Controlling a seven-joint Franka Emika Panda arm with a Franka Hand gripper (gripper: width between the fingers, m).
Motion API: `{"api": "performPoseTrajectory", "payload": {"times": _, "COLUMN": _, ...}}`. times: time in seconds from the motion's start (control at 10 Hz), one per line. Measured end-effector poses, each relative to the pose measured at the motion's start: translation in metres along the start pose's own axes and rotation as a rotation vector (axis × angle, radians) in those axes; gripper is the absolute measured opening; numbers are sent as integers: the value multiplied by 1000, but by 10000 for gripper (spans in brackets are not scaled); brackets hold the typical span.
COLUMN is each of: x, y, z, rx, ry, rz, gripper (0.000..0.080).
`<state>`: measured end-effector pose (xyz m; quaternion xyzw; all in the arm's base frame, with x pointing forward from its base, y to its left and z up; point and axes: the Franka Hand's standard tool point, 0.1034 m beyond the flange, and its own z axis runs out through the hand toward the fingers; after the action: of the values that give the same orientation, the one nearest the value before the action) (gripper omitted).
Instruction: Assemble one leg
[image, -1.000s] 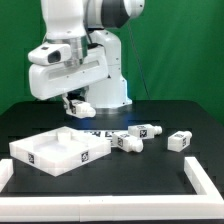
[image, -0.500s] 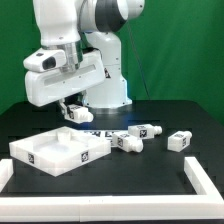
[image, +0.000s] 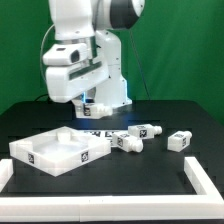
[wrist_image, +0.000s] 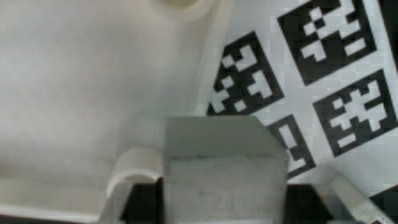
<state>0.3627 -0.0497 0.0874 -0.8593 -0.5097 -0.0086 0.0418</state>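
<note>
My gripper (image: 86, 106) is shut on one leg (image: 90, 110), a stubby white block, and holds it above the table in front of the robot base. In the wrist view the leg (wrist_image: 222, 160) fills the gap of the gripper (wrist_image: 222, 205), with a dark finger on each side. Three more legs lie on the black table: one (image: 147, 131) behind, one (image: 125, 142) next to the panel, one (image: 180, 140) at the exterior view's right. The large white square rimmed panel (image: 58, 152) lies at the exterior view's left.
The marker board (image: 100, 131) lies flat behind the panel and under my gripper; its tags show in the wrist view (wrist_image: 311, 70). A white rail (image: 206, 184) borders the table at the front right and another (image: 5, 174) at the front left.
The arm has swung toward the exterior view's right with the leg still in the gripper. The wrist has turned. The legs and panel on the table have not moved.
</note>
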Motion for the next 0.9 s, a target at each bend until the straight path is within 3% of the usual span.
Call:
{"api": "performPoseTrajectory", "payload": {"times": 0.2, "x": -2, "y": 3, "z": -1, "rx": 2, "ry": 1, "rz": 4, "gripper": 284}}
{"api": "performPoseTrajectory", "payload": {"times": 0.3, "x": 4, "y": 3, "z": -3, "rx": -17, "ry": 6, "rz": -7, "gripper": 284}}
{"api": "performPoseTrajectory", "payload": {"times": 0.4, "x": 23, "y": 0, "z": -11, "rx": -72, "ry": 35, "rz": -71, "gripper": 284}}
{"api": "performPoseTrajectory", "payload": {"times": 0.5, "x": 46, "y": -4, "z": -15, "rx": -100, "ry": 83, "rz": -159, "gripper": 284}}
{"api": "performPoseTrajectory", "payload": {"times": 0.6, "x": 76, "y": -7, "z": -22, "rx": -115, "ry": 98, "rz": -264, "gripper": 284}}
{"api": "performPoseTrajectory", "payload": {"times": 0.7, "x": 93, "y": -9, "z": -24, "rx": -134, "ry": 96, "rz": -324, "gripper": 284}}
{"api": "performPoseTrajectory", "payload": {"times": 0.8, "x": 101, "y": -14, "z": -19, "rx": -135, "ry": 94, "rz": -351, "gripper": 284}}
{"api": "performPoseTrajectory", "payload": {"times": 0.9, "x": 97, "y": -12, "z": -19, "rx": -133, "ry": 94, "rz": -338, "gripper": 284}}
